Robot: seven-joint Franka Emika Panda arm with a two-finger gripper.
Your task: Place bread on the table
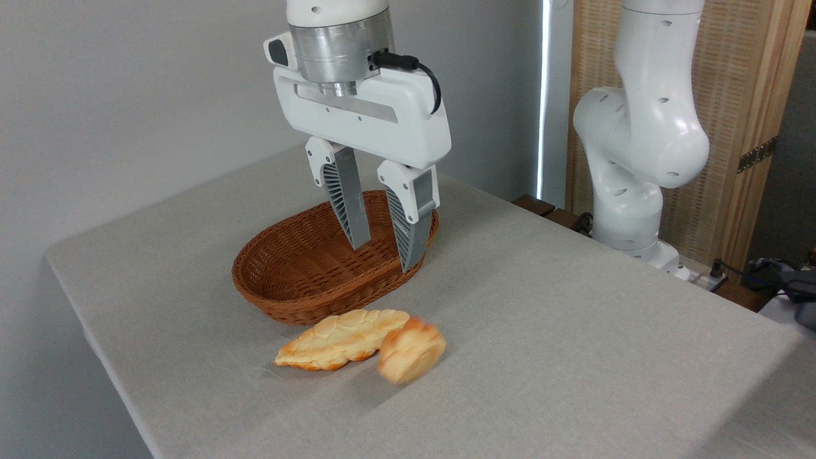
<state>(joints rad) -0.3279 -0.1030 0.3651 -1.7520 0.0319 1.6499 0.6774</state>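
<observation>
From my seat the tool [382, 245] hangs in front of the wicker basket [290, 280], its two fingers parted to a moderate gap with nothing between them. The basket looks empty as far as I can see into it.

The bread [411, 350] is down on the worktop [574, 331], at about five o'clock from the basket and well below the tool. It shows as a motion-smeared orange blob, so I judge it is not yet settled; I cannot tell whether it is rolling or just landing. Its left edge appears to touch or overlap the right end of the long pale loaf [341, 339], which lies flat just in front of the basket at six o'clock.

As I read it, the main work is done: the bun is out of the basket and on the cloth, free of the tool. What remains is for it to come to rest without rolling toward the near edge, and for me to lift the arm clear.
</observation>
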